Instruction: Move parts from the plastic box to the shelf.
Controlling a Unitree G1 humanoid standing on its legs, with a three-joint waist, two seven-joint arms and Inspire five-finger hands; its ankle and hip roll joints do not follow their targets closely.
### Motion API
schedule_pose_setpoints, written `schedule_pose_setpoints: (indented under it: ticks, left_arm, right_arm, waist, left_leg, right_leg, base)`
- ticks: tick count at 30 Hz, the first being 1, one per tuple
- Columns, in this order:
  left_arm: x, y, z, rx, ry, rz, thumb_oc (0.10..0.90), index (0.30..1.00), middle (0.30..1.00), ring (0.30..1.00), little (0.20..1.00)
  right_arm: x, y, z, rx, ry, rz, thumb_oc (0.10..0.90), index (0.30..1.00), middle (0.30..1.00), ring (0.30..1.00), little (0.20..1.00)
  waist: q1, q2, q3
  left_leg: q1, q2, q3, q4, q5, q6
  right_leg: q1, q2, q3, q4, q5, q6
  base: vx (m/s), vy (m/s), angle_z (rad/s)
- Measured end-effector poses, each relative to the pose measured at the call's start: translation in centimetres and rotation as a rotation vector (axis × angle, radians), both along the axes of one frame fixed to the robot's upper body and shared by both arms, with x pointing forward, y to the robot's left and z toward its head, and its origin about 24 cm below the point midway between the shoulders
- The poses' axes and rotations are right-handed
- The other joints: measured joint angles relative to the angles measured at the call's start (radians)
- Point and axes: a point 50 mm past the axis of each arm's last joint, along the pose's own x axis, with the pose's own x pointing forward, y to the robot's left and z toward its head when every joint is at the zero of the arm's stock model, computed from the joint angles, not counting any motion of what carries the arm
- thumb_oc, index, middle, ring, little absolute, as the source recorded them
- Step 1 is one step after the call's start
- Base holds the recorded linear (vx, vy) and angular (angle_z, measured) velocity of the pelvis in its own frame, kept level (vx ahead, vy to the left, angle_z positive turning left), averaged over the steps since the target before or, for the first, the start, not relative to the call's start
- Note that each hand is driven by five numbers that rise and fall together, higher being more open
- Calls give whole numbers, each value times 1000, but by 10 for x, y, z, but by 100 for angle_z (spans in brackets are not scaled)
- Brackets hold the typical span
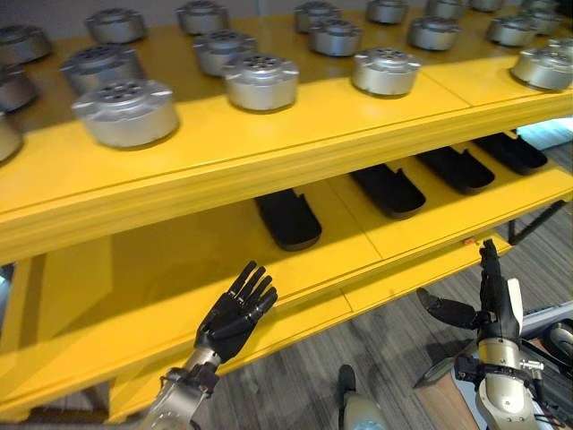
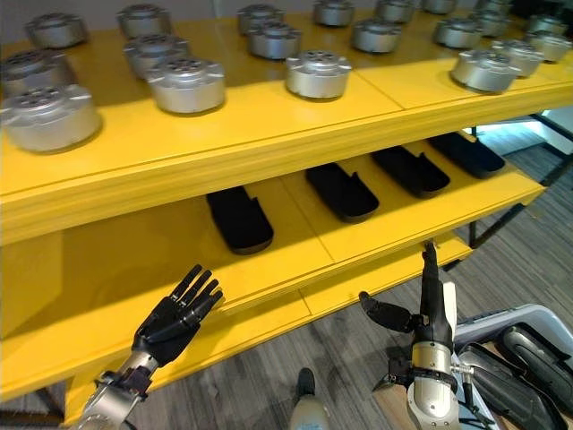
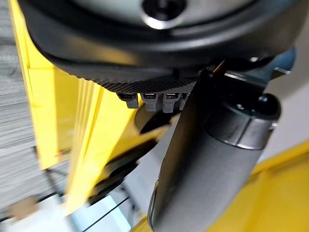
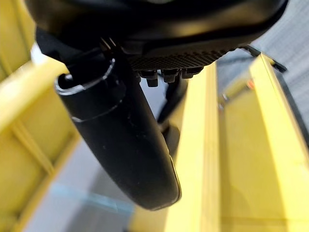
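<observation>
Several black oblong parts (image 1: 288, 218) lie in a row on the middle board of the yellow shelf (image 1: 269, 166). My left hand (image 1: 235, 313) is open, fingers straight, held just in front of the lower board's edge, holding nothing. Its thumb (image 3: 203, 159) stands out against the yellow boards in the left wrist view. My right hand (image 2: 430, 313) is open too, fingers pointing up and thumb spread, beside the right end of the lower board, and it is empty. A light plastic box (image 2: 528, 315) with black parts (image 2: 510, 367) inside sits at the lower right.
Several round silver metal parts (image 1: 260, 81) stand in rows on the top board. The left half of the middle board (image 1: 134, 269) is bare yellow. Grey wood-pattern floor (image 1: 394, 340) lies below the shelf.
</observation>
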Motion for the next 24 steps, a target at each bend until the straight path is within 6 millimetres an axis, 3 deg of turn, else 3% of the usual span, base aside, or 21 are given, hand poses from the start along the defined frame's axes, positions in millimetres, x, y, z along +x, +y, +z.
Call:
schedule_pose_setpoints:
  ticks: [1,2,4,5,7,8,9,12,14,17,24]
  left_arm:
    - [-2,5,0,14,6,28,900,1000,1000,1000,1000]
    - [1,18,5,51,-6,98,900,1000,1000,1000,1000]
    - [1,22,6,65,-4,120,900,1000,1000,1000,1000]
    - [1,23,7,37,-7,132,900,1000,1000,1000,1000]
    - [2,18,10,-22,-18,132,900,1000,1000,1000,1000]
    - [1,7,9,-126,-24,158,900,1000,1000,1000,1000]
    - [1,6,8,-149,-21,169,900,1000,1000,1000,1000]
    - [1,7,9,-183,-24,207,900,1000,1000,1000,1000]
    - [0,13,10,-172,-25,232,900,1000,1000,1000,1000]
    - [8,10,22,-170,-63,226,900,1000,1000,1000,1000]
    - [23,-3,36,-176,-95,160,900,1000,1000,1000,1000]
  right_arm:
    - [10,7,6,-2,-33,38,900,1000,1000,1000,1000]
    - [32,23,19,-12,-89,140,900,1000,1000,1000,1000]
    - [45,32,26,-9,-123,183,900,1000,1000,1000,1000]
    - [51,35,30,-5,-131,202,900,1000,1000,1000,1000]
    - [49,28,36,-15,-151,175,900,1000,1000,1000,1000]
    - [44,11,37,-14,-145,115,900,1000,1000,1000,1000]
    - [39,8,32,-2,-123,93,900,1000,1000,1000,1000]
    - [8,-4,10,13,-8,36,900,1000,1000,1000,1000]
    - [-9,-7,0,17,56,17,900,1000,1000,1000,1000]
    - [-8,-7,1,14,44,10,900,1000,1000,1000,1000]
    - [4,-8,16,-59,-65,-94,900,1000,1000,1000,1000]
  waist:
    - [49,-15,-8]
    - [89,-17,-7]
    - [93,2,-8]
    - [126,-22,-2]
    - [117,-44,-2]
    - [99,-5,-1]
    - [101,-5,-1]
    - [32,-19,-1]
    - [-12,-3,-1]
    - [-39,41,-11]
    - [-78,49,-13]
  left_leg:
    - [-24,11,-1,31,7,-10]
    - [-67,43,24,66,30,-28]
    - [-99,99,24,100,59,-12]
    - [-135,163,33,195,39,-23]
    - [-132,101,34,124,6,-42]
    - [-106,49,34,1,59,-25]
    - [-83,53,27,-23,106,-33]
    - [-50,51,60,-55,116,-50]
    - [-37,42,97,-80,127,-41]
    - [-11,0,131,-95,127,-40]
    - [5,-23,148,-97,116,-35]
  right_leg:
    - [61,-37,-5,95,-60,14]
    - [130,-1,-50,-90,-124,53]
    - [177,64,-106,-240,-132,32]
    - [217,104,-148,-369,-119,-7]
    - [243,106,-132,-462,-125,-22]
    - [239,146,-107,-497,-100,-34]
    - [237,155,-83,-500,-100,-33]
    - [249,160,-75,-545,-95,-28]
    - [243,147,-73,-582,-59,-9]
    - [287,132,-47,-683,21,13]
    - [299,120,-17,-715,49,26]
  base:
    - [-518,-496,-49]
    - [-442,-505,-74]
    - [-251,-336,-108]
    - [-182,-253,-119]
    - [-145,-185,-92]
    - [-141,-167,-88]
    - [-129,-135,-90]
    - [-99,-45,-35]
    - [-85,6,-50]
    - [-74,8,-35]
    - [-58,-41,-9]
